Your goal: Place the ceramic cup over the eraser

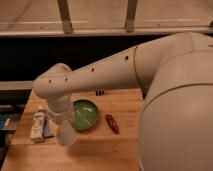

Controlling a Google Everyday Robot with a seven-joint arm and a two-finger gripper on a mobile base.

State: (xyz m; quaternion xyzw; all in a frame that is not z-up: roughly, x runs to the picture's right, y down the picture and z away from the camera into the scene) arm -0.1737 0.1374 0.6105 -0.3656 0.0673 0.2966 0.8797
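Observation:
My gripper (65, 134) hangs from the white arm over the left half of the wooden table (120, 150), just left of the green bowl. It holds a small white thing that looks like the ceramic cup (66, 138), well above the tabletop. The eraser (100, 93) is a small black striped block at the table's back edge, behind the arm and to the right of the gripper. The fingers themselves are mostly hidden by the wrist and the cup.
A green bowl (84, 115) sits mid-table. A red pepper-shaped thing (112, 124) lies to its right. A white labelled bottle (38, 125) and a flat blue pad (48, 128) lie at the left. My large white arm body fills the right side.

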